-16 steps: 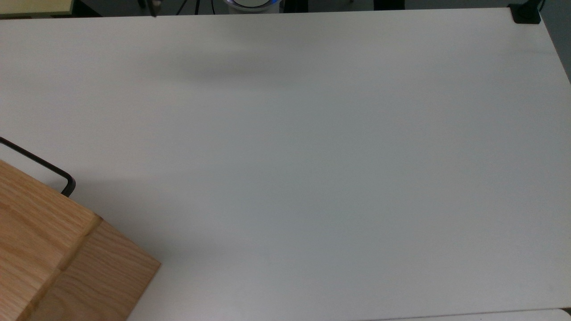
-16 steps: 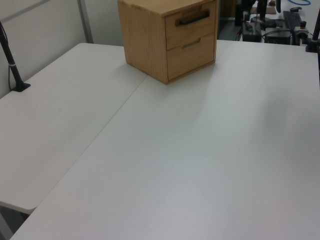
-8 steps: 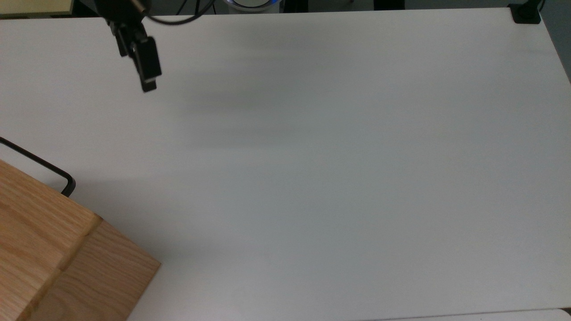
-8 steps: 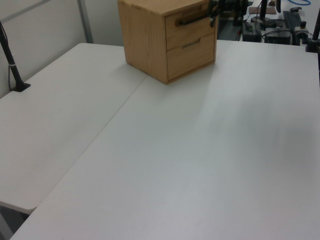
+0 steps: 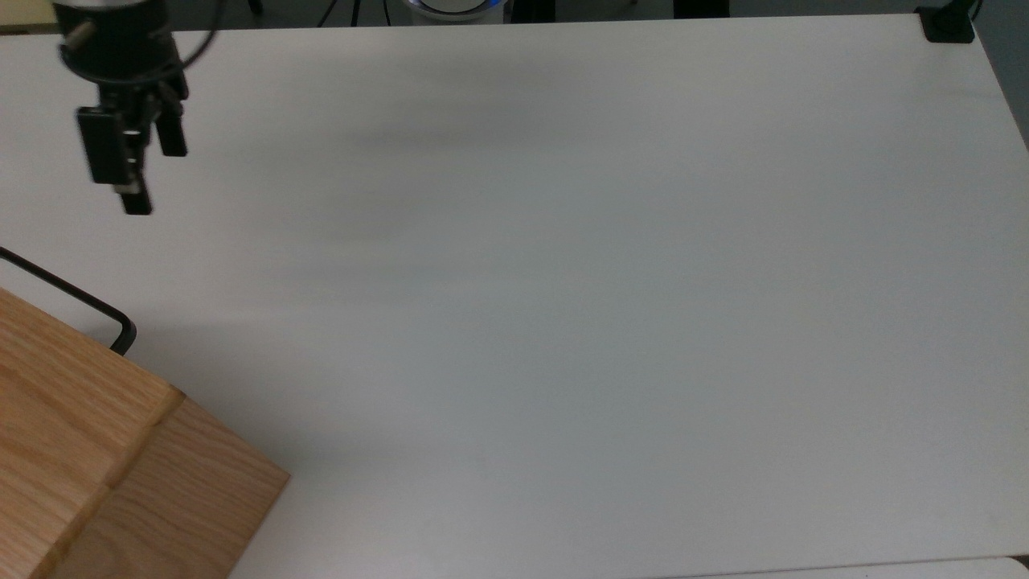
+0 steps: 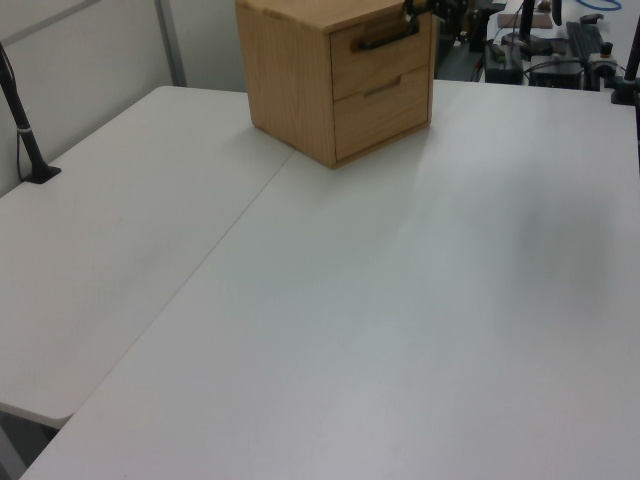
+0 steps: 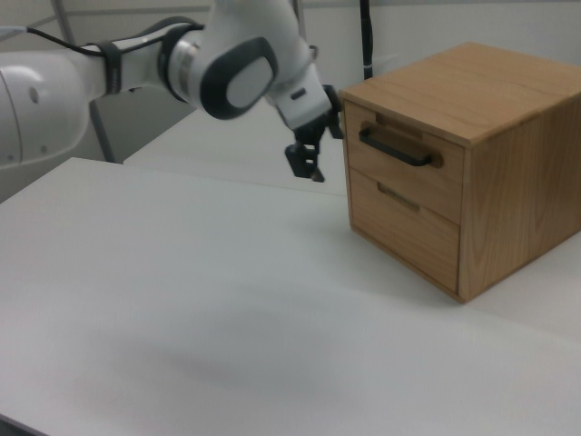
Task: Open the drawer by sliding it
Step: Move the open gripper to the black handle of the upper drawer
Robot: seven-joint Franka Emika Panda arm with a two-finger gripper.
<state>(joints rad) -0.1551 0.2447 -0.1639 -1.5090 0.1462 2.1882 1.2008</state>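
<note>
Hovering upper left of top view w/ hand [image 5: 137,173] fingers parted, empty, aimed at handle [image 7: 396,146] of shut top drawer [image 7: 392,162], right of right view, prob. lining up for a pull.

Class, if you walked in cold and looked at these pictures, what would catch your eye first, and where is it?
First, the oak cabinet on the bare white table, its top drawer shut, with a black bar handle. Then the white robot arm reaching in from the right view's left, its gripper hanging near the handle without touching it.
</note>
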